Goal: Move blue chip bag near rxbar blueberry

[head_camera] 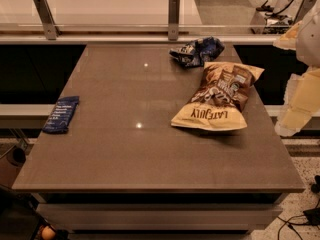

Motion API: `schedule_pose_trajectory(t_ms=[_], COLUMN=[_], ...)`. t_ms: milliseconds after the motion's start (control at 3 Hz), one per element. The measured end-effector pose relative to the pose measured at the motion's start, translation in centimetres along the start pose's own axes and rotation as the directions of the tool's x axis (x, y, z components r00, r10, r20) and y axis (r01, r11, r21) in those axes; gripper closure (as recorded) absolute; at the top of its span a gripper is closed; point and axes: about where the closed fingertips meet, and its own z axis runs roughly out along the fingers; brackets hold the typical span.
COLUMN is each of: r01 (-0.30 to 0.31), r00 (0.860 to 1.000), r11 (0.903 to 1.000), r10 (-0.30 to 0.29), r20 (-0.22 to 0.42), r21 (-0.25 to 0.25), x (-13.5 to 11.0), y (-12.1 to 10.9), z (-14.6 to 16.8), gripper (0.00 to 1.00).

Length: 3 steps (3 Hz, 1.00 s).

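I see my pale cream gripper (300, 96), off the table's right edge, as matt plastic. The smooth grey-brown tabletop (135, 159) has a semi-gloss finish that catches light spots. The small dark blue chip bag (196, 51) is crinkled, shiny foil. The flat dark blue bar wrapper (61, 114) looks smoother and duller. The tan-and-brown chip bag (217, 98) has a soft sheen.
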Motion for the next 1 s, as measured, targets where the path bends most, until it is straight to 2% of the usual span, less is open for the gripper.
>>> schedule_pose_trajectory(t_ms=[333,667,1000], r01=[0.0,-0.028,-0.095], r00=[1.0,0.999,0.995], r11=[1.0,0.9993,0.9951], r10=[0.0,0.027,0.094], r20=[0.0,0.02,0.039], r21=[0.0,0.026,0.028], x=[0.0,0.3,0.8], y=[0.0,-1.7,-5.1], z=[0.0,0.1,1.4], gripper=[0.0,0.0,0.0])
